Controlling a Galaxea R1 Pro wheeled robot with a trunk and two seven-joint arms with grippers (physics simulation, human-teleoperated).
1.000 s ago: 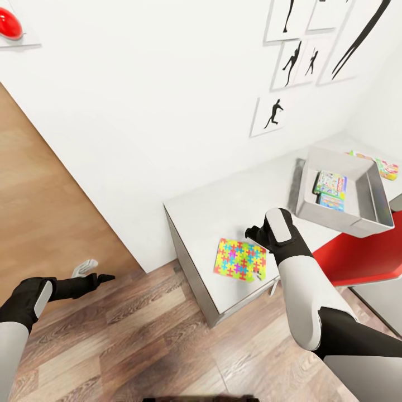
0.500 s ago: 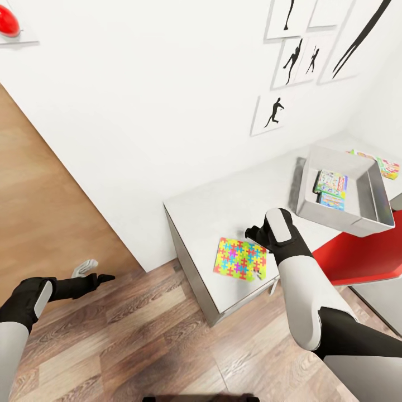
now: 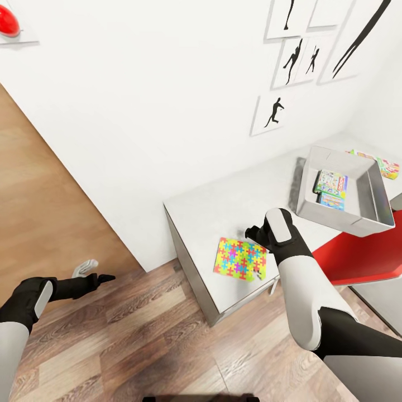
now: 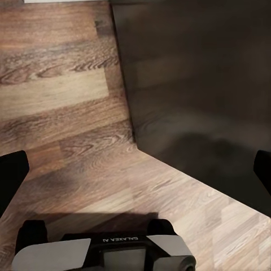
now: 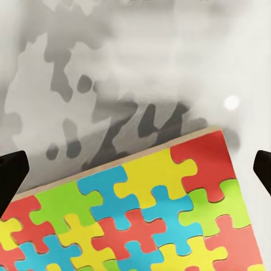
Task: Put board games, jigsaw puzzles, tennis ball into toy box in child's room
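Observation:
A multicoloured jigsaw puzzle (image 3: 240, 259) lies flat near the front corner of the pale grey table (image 3: 223, 212). My right gripper (image 3: 254, 231) hovers open just above the puzzle's far edge. In the right wrist view the puzzle (image 5: 141, 220) sits just short of the open right gripper (image 5: 135, 172). The light grey toy box (image 3: 335, 220) stands further right on the table with two board games (image 3: 331, 190) inside. Another colourful board game (image 3: 387, 167) lies behind the box. My left gripper (image 3: 100, 277) hangs open over the wood floor (image 4: 68, 113). The tennis ball and bed are out of view.
A red chair (image 3: 357, 257) stands against the table's front, right beside my right arm. Black silhouette pictures (image 3: 273, 114) hang on the white wall. A brown door (image 3: 44, 212) stands at the left, with a small white object (image 3: 84, 267) at its foot.

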